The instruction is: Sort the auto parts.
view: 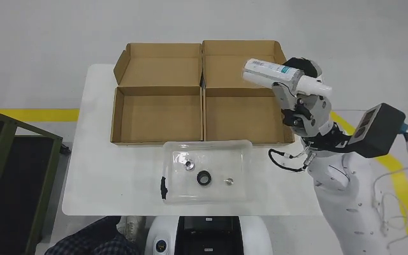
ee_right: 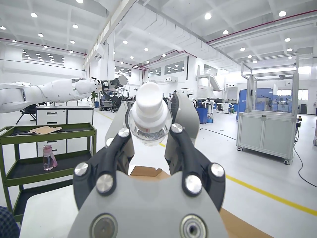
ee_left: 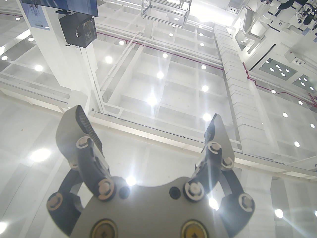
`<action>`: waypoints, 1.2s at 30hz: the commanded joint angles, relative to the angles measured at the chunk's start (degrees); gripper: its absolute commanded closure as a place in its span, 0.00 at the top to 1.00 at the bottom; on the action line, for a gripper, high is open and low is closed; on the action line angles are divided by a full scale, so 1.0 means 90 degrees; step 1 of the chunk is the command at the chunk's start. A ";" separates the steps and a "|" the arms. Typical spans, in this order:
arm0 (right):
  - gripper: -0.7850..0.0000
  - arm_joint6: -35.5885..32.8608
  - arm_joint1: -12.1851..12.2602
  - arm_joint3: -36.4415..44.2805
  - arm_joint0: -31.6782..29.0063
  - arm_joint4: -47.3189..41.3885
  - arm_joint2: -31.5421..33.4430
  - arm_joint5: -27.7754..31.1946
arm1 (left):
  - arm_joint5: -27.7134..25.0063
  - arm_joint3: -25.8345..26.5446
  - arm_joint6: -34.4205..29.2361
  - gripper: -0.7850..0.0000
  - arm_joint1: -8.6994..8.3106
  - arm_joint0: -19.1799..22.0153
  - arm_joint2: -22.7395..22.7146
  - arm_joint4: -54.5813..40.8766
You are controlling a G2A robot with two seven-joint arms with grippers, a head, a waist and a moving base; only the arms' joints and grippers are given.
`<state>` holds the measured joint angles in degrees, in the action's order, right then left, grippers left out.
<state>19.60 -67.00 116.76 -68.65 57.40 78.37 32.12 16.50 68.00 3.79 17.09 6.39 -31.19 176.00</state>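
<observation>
Bottle (view: 268, 72), clear plastic, white-capped, clamped in right claw (ee_right: 151, 107) over right-hand brown cardboard box (view: 242, 118), likely for release; left claw (ee_left: 148, 122) spread apart

The left cardboard box (view: 157, 118) opens upward, lid folded back; the right cardboard box (view: 242, 121) likewise, though the bottle (view: 273, 72) held in the right gripper (view: 295, 84) overhangs its far right corner; in the clear tray (view: 171, 192) the black ring (view: 204, 178), metal ring (view: 189, 165) and small metal piece (view: 229, 181) lie apart, gaps between.

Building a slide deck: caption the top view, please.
Right gripper holds a bottle over the right box; small parts lie in the clear tray.
</observation>
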 commanded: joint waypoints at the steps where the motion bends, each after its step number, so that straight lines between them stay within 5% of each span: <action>1: 0.00 -0.0053 -0.0004 -0.0007 -0.0002 0.0073 -0.0021 -0.0028 | 0.0000 0.0000 0.0000 1.00 0.0000 0.0000 0.0000 0.0000; 36: 0.00 -0.3184 -0.0249 -0.3487 0.1353 0.0050 -0.1614 -0.0342 | 0.0000 0.0000 0.0000 1.00 0.0000 0.0000 0.0000 0.0000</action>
<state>-8.67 -69.19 85.79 -56.76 57.42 64.13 29.29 16.50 68.00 3.79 17.09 6.39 -31.19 176.00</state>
